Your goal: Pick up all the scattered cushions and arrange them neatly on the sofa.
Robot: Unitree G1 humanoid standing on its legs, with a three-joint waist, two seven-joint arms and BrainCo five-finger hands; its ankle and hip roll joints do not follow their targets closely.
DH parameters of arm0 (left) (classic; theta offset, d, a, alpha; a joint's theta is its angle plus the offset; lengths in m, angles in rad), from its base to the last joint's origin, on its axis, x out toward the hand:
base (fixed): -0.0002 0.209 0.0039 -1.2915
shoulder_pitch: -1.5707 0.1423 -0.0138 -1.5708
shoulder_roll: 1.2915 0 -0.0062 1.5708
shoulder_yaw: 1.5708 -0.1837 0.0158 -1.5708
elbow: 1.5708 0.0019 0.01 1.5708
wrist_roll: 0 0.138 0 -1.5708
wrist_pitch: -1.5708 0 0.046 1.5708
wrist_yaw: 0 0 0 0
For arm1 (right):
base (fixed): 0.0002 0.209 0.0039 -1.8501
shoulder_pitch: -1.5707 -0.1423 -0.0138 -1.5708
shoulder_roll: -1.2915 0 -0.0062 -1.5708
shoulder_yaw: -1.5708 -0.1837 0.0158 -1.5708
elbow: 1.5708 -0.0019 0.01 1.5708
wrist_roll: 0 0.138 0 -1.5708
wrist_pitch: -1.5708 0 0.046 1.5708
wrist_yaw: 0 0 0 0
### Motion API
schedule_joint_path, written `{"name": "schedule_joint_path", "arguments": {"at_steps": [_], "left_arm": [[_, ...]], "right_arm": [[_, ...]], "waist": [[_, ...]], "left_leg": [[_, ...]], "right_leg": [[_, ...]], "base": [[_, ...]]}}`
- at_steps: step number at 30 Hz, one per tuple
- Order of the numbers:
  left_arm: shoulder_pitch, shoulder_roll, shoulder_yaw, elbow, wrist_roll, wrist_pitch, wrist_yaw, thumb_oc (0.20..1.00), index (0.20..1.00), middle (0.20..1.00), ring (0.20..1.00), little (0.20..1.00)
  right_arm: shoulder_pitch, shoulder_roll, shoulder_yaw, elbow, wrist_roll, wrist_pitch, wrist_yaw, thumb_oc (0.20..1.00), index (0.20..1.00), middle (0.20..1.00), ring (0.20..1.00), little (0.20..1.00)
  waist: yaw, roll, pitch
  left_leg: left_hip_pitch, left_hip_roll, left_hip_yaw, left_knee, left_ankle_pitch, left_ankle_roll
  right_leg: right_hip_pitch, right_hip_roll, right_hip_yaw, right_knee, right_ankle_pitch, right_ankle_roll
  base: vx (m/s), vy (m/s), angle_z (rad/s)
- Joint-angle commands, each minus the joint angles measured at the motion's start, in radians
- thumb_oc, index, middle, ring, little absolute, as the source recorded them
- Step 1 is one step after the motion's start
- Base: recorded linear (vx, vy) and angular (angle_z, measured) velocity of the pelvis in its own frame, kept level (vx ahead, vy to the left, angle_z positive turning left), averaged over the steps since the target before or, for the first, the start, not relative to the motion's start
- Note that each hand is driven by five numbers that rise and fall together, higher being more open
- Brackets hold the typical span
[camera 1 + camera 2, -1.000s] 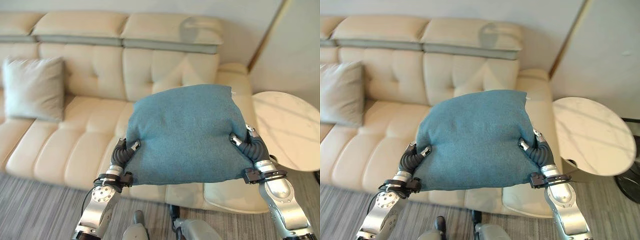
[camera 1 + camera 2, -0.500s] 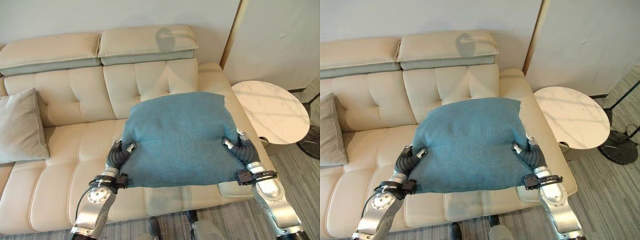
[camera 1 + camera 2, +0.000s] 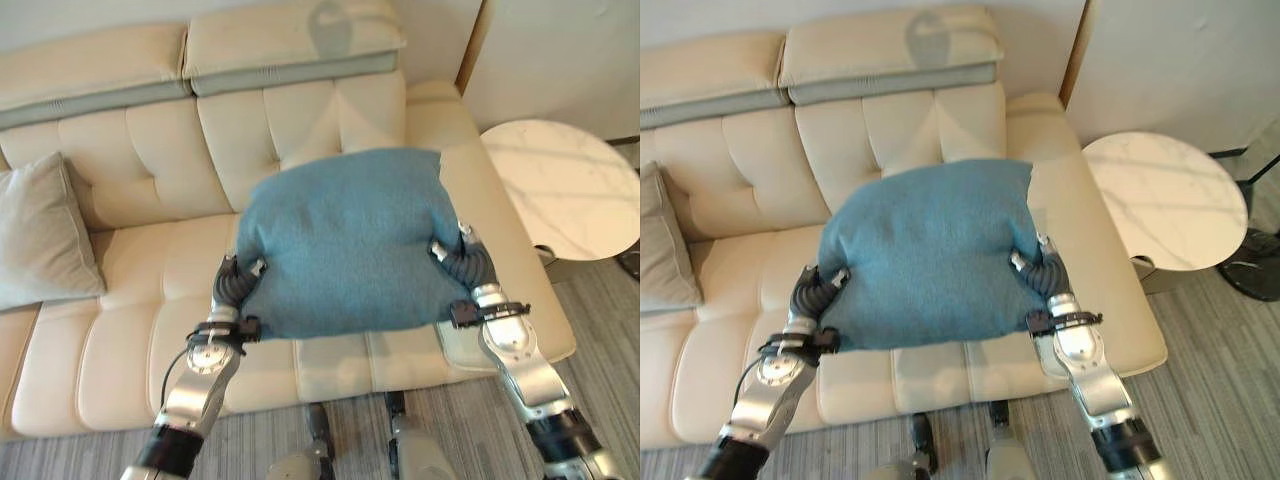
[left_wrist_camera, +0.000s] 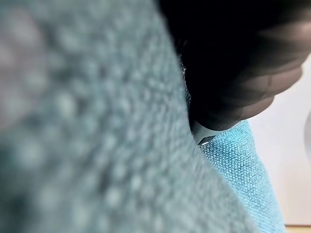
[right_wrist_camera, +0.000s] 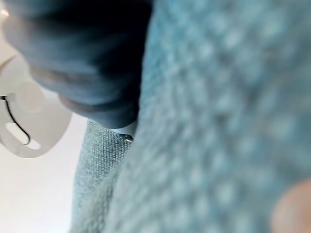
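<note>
Matt woven-cloth cushion (image 3: 345, 240), smooth leather sofa (image 3: 130, 250)

Left and right eye views looked steeply down from head height onto the cream sofa (image 3: 150, 290), facing its backrest at 12 o'clock. Both shared the teal cushion (image 3: 345, 240) at centre, the grey cushion (image 3: 40, 240) at 9 o'clock and the round marble table (image 3: 1165, 200) at 2 o'clock; the right eye view sat slightly rightward, showing more floor. Each wrist view pressed very close against the teal cushion's weave, beside its own hand's dark ribbed cover (image 4: 233, 63).
</note>
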State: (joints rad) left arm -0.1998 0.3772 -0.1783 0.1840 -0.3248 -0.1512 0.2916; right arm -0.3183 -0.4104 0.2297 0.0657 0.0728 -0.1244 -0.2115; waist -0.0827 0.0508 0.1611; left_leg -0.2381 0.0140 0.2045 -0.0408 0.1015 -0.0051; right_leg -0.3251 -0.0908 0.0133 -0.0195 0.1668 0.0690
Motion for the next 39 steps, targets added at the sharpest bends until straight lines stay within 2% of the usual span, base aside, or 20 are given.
{"name": "schedule_joint_path", "arguments": {"at_steps": [1,4,5,6,7,13,14,15,16,17,18,20,23,28,30,32,34,35,37,39], "left_arm": [[-0.312,0.023,-0.116,0.009,0.062,-0.158,0.063,0.2,0.2,0.2,0.2,0.2],[-0.574,0.058,-0.181,0.153,0.079,-0.174,0.139,0.2,0.2,0.2,0.2,0.2],[-0.746,0.092,-0.211,0.252,0.091,-0.18,0.179,0.2,0.2,0.2,0.2,0.2],[-0.752,0.092,-0.213,0.257,0.09,-0.182,0.179,0.2,0.2,0.2,0.2,0.2],[-0.904,0.127,-0.233,0.316,0.104,-0.194,0.216,0.2,0.2,0.2,0.2,0.2],[-1.208,0.204,-0.276,0.487,0.108,-0.198,0.286,0.2,0.2,0.2,0.2,0.2],[-1.214,0.204,-0.278,0.491,0.107,-0.2,0.286,0.2,0.2,0.2,0.2,0.2],[-1.268,0.206,-0.293,0.557,0.091,-0.182,0.297,0.787,0.787,0.787,0.787,0.787],[-1.289,0.214,-0.312,0.602,0.085,-0.166,0.287,1.0,1.0,1.0,1.0,1.0],[-1.295,0.213,-0.313,0.606,0.083,-0.167,0.286,1.0,1.0,1.0,1.0,1.0],[-1.311,0.221,-0.325,0.631,0.08,-0.154,0.273,1.0,1.0,1.0,1.0,1.0],[-1.281,0.237,-0.337,0.649,0.068,-0.126,0.228,1.0,1.0,1.0,1.0,1.0],[-1.177,0.227,-0.309,0.712,0.005,-0.1,0.171,1.0,1.0,1.0,1.0,1.0],[-0.895,0.155,-0.196,0.732,-0.112,-0.087,0.067,1.0,1.0,1.0,1.0,1.0],[-0.856,0.154,-0.186,0.714,-0.116,-0.086,0.057,1.0,1.0,1.0,1.0,1.0],[-0.737,0.217,-0.141,0.554,-0.103,-0.107,0.022,1.0,1.0,1.0,1.0,1.0],[-0.702,0.235,-0.127,0.495,-0.091,-0.111,0.017,1.0,1.0,1.0,1.0,1.0],[-0.616,0.285,-0.087,0.362,-0.059,-0.13,0.0,1.0,1.0,1.0,1.0,1.0],[-0.498,0.336,-0.034,0.235,-0.009,-0.138,-0.021,1.0,1.0,1.0,1.0,1.0],[-0.422,0.346,0.001,0.168,0.007,-0.138,-0.04,1.0,1.0,1.0,1.0,1.0]], "right_arm": [[-0.303,0.087,0.083,-0.024,-0.07,-0.12,-0.115,0.2,0.2,0.2,0.2,0.2],[-0.54,0.09,0.099,0.094,-0.127,-0.113,-0.229,0.2,0.2,0.2,0.2,0.2],[-0.685,0.078,0.111,0.169,-0.164,-0.111,-0.303,0.2,0.2,0.2,0.2,0.2],[-0.691,0.077,0.111,0.173,-0.164,-0.113,-0.304,0.2,0.2,0.2,0.2,0.2],[-0.832,0.045,0.124,0.241,-0.208,-0.1,-0.371,0.2,0.2,0.2,0.2,0.2],[-1.123,-0.046,0.167,0.428,-0.22,-0.081,-0.493,0.2,0.2,0.2,0.2,0.2],[-1.129,-0.047,0.168,0.433,-0.219,-0.083,-0.494,0.2,0.2,0.2,0.2,0.2],[-1.178,-0.056,0.21,0.513,-0.168,-0.079,-0.488,0.2,0.2,0.2,0.2,0.2],[-1.194,-0.077,0.236,0.571,-0.13,-0.079,-0.469,0.511,0.511,0.511,0.511,0.511],[-1.199,-0.079,0.238,0.577,-0.127,-0.082,-0.468,0.576,0.576,0.576,0.576,0.576],[-1.204,-0.091,0.26,0.625,-0.091,-0.072,-0.445,1.0,1.0,1.0,1.0,1.0],[-1.156,-0.097,0.306,0.727,0.045,-0.037,-0.327,1.0,1.0,1.0,1.0,1.0],[-1.067,-0.082,0.333,0.811,0.151,-0.015,-0.216,1.0,1.0,1.0,1.0,1.0],[-0.877,-0.1,0.246,0.77,0.207,-0.008,-0.159,1.0,1.0,1.0,1.0,1.0],[-0.848,-0.114,0.23,0.744,0.202,-0.008,-0.154,1.0,1.0,1.0,1.0,1.0],[-0.705,-0.191,0.156,0.584,0.189,-0.033,-0.112,1.0,1.0,1.0,1.0,1.0],[-0.67,-0.21,0.146,0.542,0.172,-0.034,-0.1,1.0,1.0,1.0,1.0,1.0],[-0.584,-0.261,0.12,0.439,0.132,-0.046,-0.063,1.0,1.0,1.0,1.0,1.0],[-0.477,-0.314,0.08,0.322,0.084,-0.056,-0.022,1.0,1.0,1.0,1.0,1.0],[-0.394,-0.331,0.044,0.256,0.064,-0.064,0.0,1.0,1.0,1.0,1.0,1.0]], "waist": [[0.011,-0.035,0.017],[0.021,-0.023,0.039],[0.031,-0.014,0.05],[0.031,-0.014,0.052],[0.042,-0.005,0.061],[0.065,0.017,0.059],[0.065,0.017,0.06],[0.07,0.021,0.059],[0.072,0.022,0.059],[0.072,0.023,0.06],[0.072,0.024,0.063],[0.076,0.023,0.077],[0.075,0.01,0.094],[0.063,-0.016,0.131],[0.062,-0.02,0.134],[0.062,-0.036,0.144],[0.063,-0.038,0.143],[0.066,-0.045,0.141],[0.066,-0.055,0.139],[0.065,-0.064,0.133]], "left_leg": [[-0.029,0.004,-0.048,0.157,-0.206,-0.045],[-0.11,0.004,-0.074,0.163,-0.186,-0.054],[-0.155,0.0,-0.09,0.158,-0.168,-0.058],[-0.158,-0.001,-0.09,0.159,-0.168,-0.058],[-0.205,-0.006,-0.105,0.148,-0.149,-0.062],[-0.327,-0.005,-0.142,0.092,-0.088,-0.07],[-0.33,-0.005,-0.142,0.091,-0.086,-0.071],[-0.346,-0.001,-0.148,0.051,-0.059,-0.077],[-0.352,0.001,-0.152,0.029,-0.042,-0.081],[-0.353,0.001,-0.153,0.026,-0.04,-0.081],[-0.351,0.002,-0.155,0.008,-0.029,-0.084],[-0.346,-0.001,-0.162,-0.017,-0.007,-0.09],[-0.326,-0.002,-0.162,-0.025,0.003,-0.095],[-0.283,-0.003,-0.153,-0.019,-0.004,-0.1],[-0.274,-0.003,-0.15,-0.02,-0.006,-0.1],[-0.244,-0.007,-0.144,-0.01,-0.021,-0.099],[-0.236,-0.007,-0.142,-0.005,-0.027,-0.098],[-0.215,-0.009,-0.14,0.014,-0.047,-0.093],[-0.193,-0.011,-0.135,0.044,-0.071,-0.086],[-0.181,-0.016,-0.136,0.058,-0.079,-0.081]], "right_leg": [[-0.089,-0.04,0.011,0.048,-0.042,0.081],[-0.154,-0.039,0.007,0.053,-0.036,0.082],[-0.194,-0.037,0.006,0.051,-0.031,0.084],[-0.196,-0.037,0.006,0.052,-0.031,0.084],[-0.243,-0.036,0.001,0.05,-0.023,0.088],[-0.374,-0.035,-0.006,0.049,-0.017,0.095],[-0.378,-0.035,-0.007,0.05,-0.017,0.095],[-0.401,-0.032,-0.013,0.043,-0.013,0.099],[-0.411,-0.033,-0.018,0.039,-0.01,0.101],[-0.413,-0.033,-0.02,0.039,-0.009,0.101],[-0.417,-0.031,-0.024,0.035,-0.006,0.102],[-0.415,-0.025,-0.034,0.026,0.001,0.1],[-0.394,-0.025,-0.045,0.018,0.008,0.097],[-0.344,-0.028,-0.057,0.012,0.007,0.094],[-0.334,-0.029,-0.058,0.009,0.01,0.095],[-0.298,-0.034,-0.066,0.001,0.014,0.096],[-0.289,-0.036,-0.068,0.0,0.015,0.097],[-0.263,-0.039,-0.068,-0.002,0.013,0.099],[-0.229,-0.045,-0.069,0.0,0.013,0.101],[-0.208,-0.051,-0.07,-0.004,0.013,0.103]], "base": [[-0.09,-0.05,0.21],[-0.06,-0.067,0.13],[-0.05,-0.059,0.17],[-0.07,-0.084,0.14],[-0.04,-0.046,0.12],[-0.02,-0.051,0.09],[-0.01,-0.063,0.04],[0.0,-0.073,0.05],[0.0,-0.073,0.03],[0.0,-0.058,0.06],[0.0,-0.041,0.12],[0.0,-0.073,0.16],[-0.01,-0.046,0.16],[-0.04,0.012,0.01],[-0.06,0.035,0.13],[-0.11,0.069,0.07],[-0.05,0.043,0.0],[-0.05,0.057,-0.13],[-0.03,0.054,-0.17],[-0.01,0.017,-0.16]]}}
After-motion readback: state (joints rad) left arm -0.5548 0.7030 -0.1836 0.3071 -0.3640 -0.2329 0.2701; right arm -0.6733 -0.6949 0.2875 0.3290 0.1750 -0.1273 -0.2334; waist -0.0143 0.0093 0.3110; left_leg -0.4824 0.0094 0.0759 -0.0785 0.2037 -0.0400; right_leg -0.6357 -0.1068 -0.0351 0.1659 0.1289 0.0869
